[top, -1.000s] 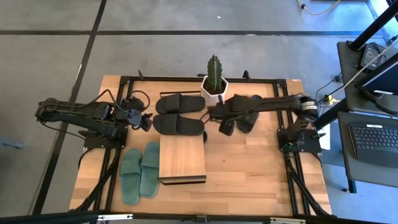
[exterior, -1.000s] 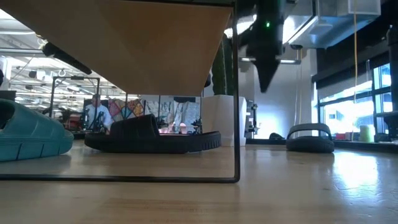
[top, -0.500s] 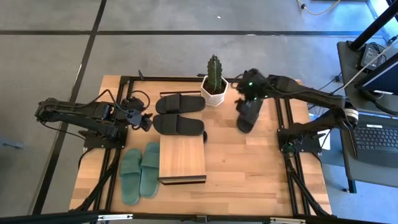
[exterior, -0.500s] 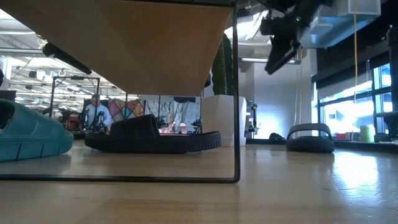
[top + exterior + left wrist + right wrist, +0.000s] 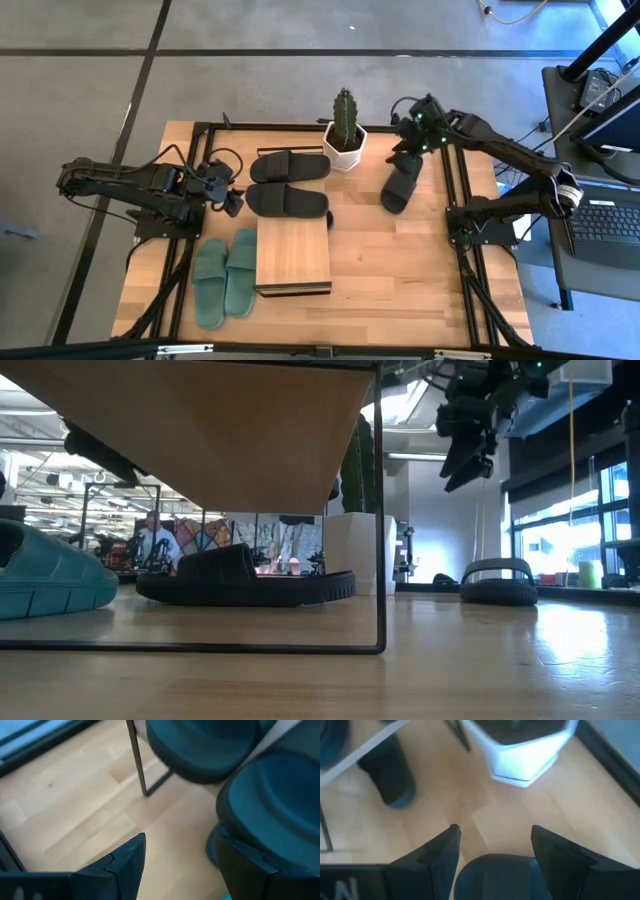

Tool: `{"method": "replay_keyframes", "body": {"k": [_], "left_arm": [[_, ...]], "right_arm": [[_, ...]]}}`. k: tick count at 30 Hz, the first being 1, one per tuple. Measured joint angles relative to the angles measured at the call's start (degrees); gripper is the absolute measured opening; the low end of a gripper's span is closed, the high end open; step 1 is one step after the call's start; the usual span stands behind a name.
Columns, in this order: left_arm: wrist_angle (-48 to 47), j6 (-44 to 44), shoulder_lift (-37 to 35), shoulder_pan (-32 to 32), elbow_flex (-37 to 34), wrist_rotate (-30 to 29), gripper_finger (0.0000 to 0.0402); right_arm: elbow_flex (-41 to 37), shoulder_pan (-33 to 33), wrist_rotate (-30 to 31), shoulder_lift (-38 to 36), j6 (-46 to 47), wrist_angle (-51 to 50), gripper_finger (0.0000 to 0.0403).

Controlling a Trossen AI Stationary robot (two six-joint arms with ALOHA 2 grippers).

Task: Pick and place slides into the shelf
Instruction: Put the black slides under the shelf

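Right gripper (image 5: 408, 143), fingers apart and holding nothing, hovers over the upper end of a black slide (image 5: 399, 187) lying long-axis 12-to-6, shelf (image 5: 292, 257) toward 8; left gripper (image 5: 233, 198), also spread, sits farther off.

The shelf (image 5: 200, 430) is cut off at the low view's top.

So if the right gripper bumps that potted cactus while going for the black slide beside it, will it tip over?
Possibly: the cactus stands tall above a narrow white pot, so it looks top-heavy. The pot's flat base on the wooden table would likelier slide first. The right gripper hovers close, open.
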Motion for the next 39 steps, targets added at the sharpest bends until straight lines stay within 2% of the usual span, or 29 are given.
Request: {"method": "replay_keyframes", "body": {"k": [7, 14, 19, 26, 32, 39], "left_arm": [[-2.79, 0.00, 0.00, 0.00, 0.00, 0.43, 0.0225], [-2.88, 0.02, 0.00, 0.00, 0.00, 0.36, 0.0225], [-2.88, 0.02, 0.00, 0.00, 0.00, 0.29, 0.0225], [-2.88, 0.00, -0.02, 0.00, 0.00, 0.23, 0.0225], [-2.88, -0.09, -0.02, 0.00, 0.00, 0.25, 0.0225], [-2.88, -0.13, -0.02, 0.00, 0.00, 0.23, 0.0225]], "right_arm": [[-0.07, -9.78, -3.89, 0.71, 1.54, -0.68, 0.0243], [-0.09, -16.02, -3.91, 7.07, -0.20, -6.76, 0.0243], [-0.09, -16.47, -4.06, 13.50, -2.50, -7.89, 0.0243], [-0.09, -16.43, -8.96, 21.78, -6.29, -9.14, 0.0243], [-0.09, -16.21, -12.95, 25.42, -9.80, -14.64, 0.0243], [-3.02, -14.06, -13.48, 27.26, -12.14, -15.79, 0.0243]]}}
